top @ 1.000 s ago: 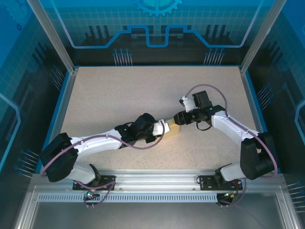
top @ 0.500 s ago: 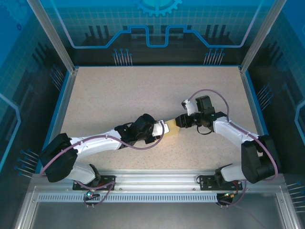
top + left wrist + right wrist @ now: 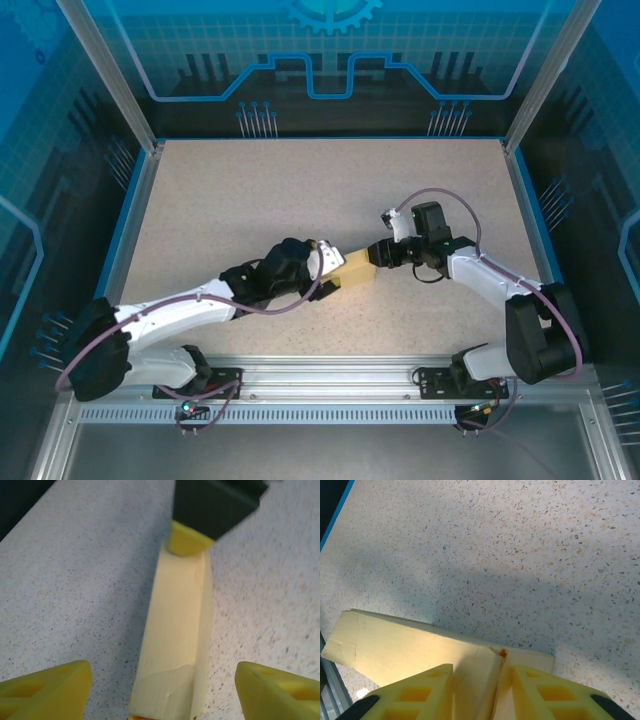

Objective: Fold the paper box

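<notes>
Seen from above, my left arm [image 3: 170, 315] reaches up from the lower left corner of the frame towards the middle, low over the speckled table [image 3: 250, 190]. My left pincer [image 3: 330, 272] sits just left of centre, at the near end of the paper box [image 3: 358, 266]. In my left wrist view its two yellow fingertips [image 3: 47, 687] stand in the bottom corners, spread wide and touching nothing. The box lies between them, with bare table showing on either side. There the box is a long, narrow, pale yellow form running from the bottom middle of the frame to the upper middle, with a crease across its near end. I cannot tell whether its whole length rests on the table.

In the overhead view the box lies at the centre of the frame, slanting from lower left to upper right, with one pincer at each end. My right pincer [image 3: 378, 256] meets its right end, just right of centre. In my left wrist view one of its yellow tips bears on the far end of the box, under a dark body. In my right wrist view my fingers [image 3: 420, 692] stand at the bottom edge, drawn close and pinching the card between them beside a small orange mark. The rest of the box stretches to the lower left. My right arm [image 3: 490, 280] bends away to the lower right corner.
</notes>
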Robot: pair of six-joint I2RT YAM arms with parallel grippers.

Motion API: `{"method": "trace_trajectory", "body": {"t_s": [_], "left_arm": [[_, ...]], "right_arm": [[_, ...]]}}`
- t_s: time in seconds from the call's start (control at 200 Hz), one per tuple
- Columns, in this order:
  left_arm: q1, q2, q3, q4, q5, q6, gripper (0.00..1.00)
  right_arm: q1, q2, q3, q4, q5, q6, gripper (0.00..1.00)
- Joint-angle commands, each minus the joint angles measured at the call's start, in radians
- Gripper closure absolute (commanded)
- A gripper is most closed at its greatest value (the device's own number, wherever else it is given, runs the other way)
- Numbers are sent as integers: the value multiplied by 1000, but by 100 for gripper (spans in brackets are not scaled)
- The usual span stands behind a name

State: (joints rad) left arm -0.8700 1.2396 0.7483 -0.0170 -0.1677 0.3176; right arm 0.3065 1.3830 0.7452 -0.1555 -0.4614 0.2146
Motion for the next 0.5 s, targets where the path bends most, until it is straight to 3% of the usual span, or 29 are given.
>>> {"method": "trace_trajectory", "body": {"t_s": [0.0,0.2,0.495], "left_arm": [[34,-65,-1,-39,-9,-247,20],[170,-109,-51,-94,100,-537,19],[231,-1,-52,-12,236,-613,19]], "right_arm": [[-4,18,-38,-92,56,-3,66],[-2,25,-42,-75,55,3,65],[8,20,-35,-85,68,2,63]]}}
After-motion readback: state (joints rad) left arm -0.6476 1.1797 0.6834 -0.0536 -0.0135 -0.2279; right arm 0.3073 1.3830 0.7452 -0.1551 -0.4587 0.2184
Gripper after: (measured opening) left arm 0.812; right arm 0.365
